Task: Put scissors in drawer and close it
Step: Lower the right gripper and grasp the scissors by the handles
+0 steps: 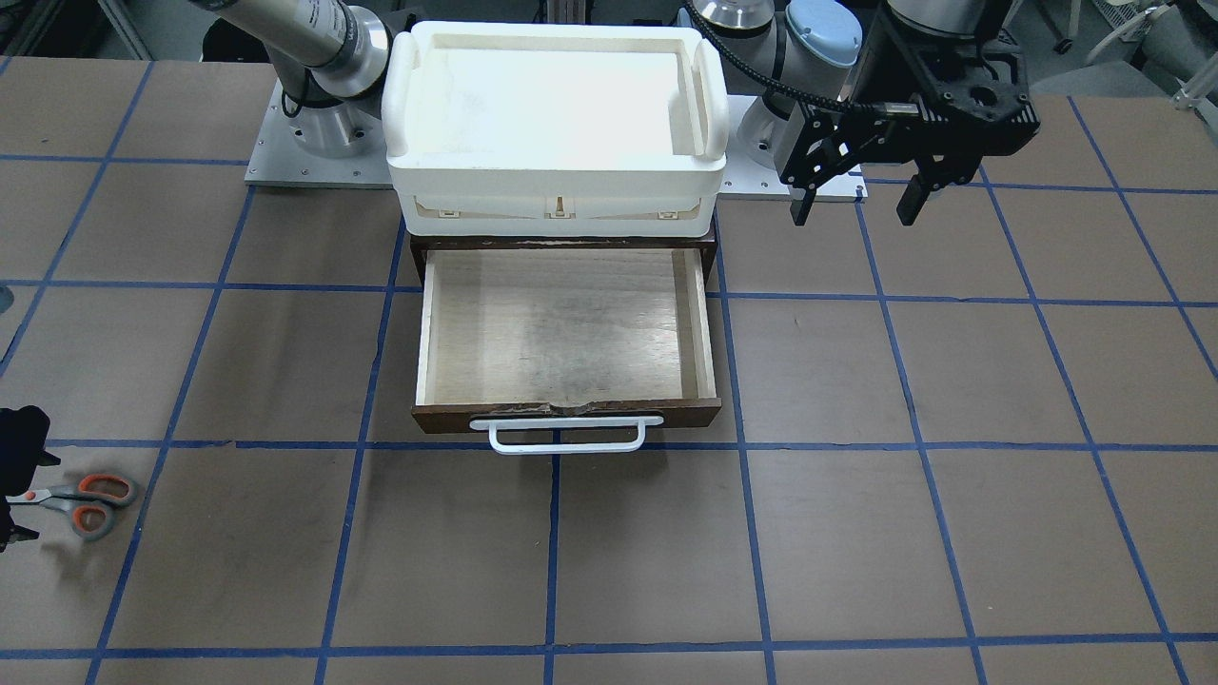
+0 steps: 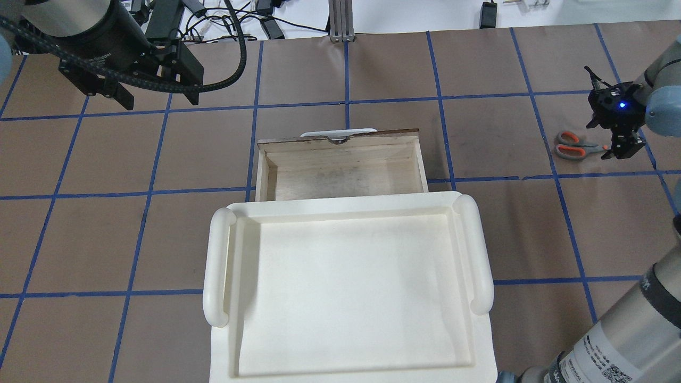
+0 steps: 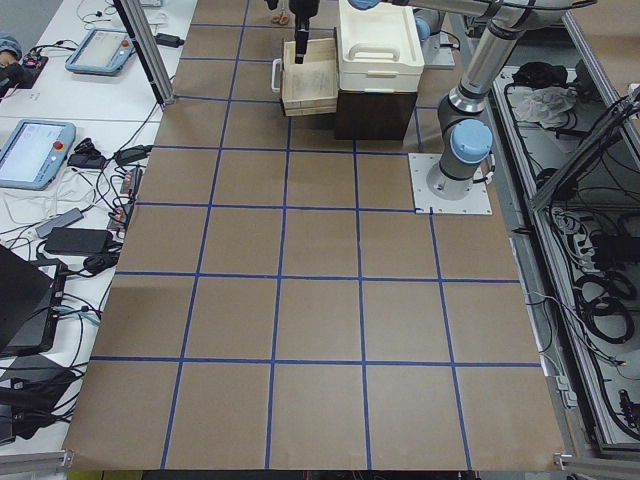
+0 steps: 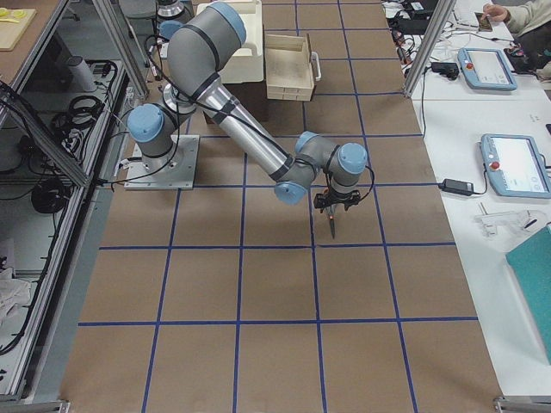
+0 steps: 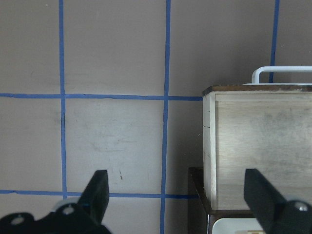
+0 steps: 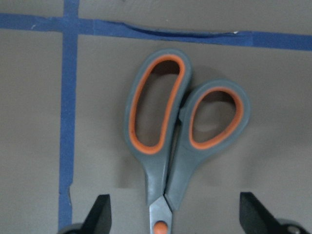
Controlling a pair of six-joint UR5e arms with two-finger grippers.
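Observation:
The scissors (image 1: 81, 499), with grey-and-orange handles, lie flat on the table far to the drawer's side; they also show in the overhead view (image 2: 570, 146) and the right wrist view (image 6: 180, 136). My right gripper (image 6: 175, 217) is open and low over them, a finger on each side of the pivot and blades; it also shows in the front view (image 1: 14, 499) and the overhead view (image 2: 618, 148). The drawer (image 1: 566, 323) is pulled open and empty, with its white handle (image 1: 566, 433) towards the operators' side. My left gripper (image 1: 854, 211) is open and empty, held above the table beside the cabinet; it also shows in the overhead view (image 2: 159, 98) and the left wrist view (image 5: 178, 195).
A white plastic tray (image 1: 557, 181) sits on top of the dark cabinet above the drawer. The brown table (image 1: 856, 533) carries a blue tape grid. Operators' tablets and cables lie beyond the table's far edge (image 2: 266, 21).

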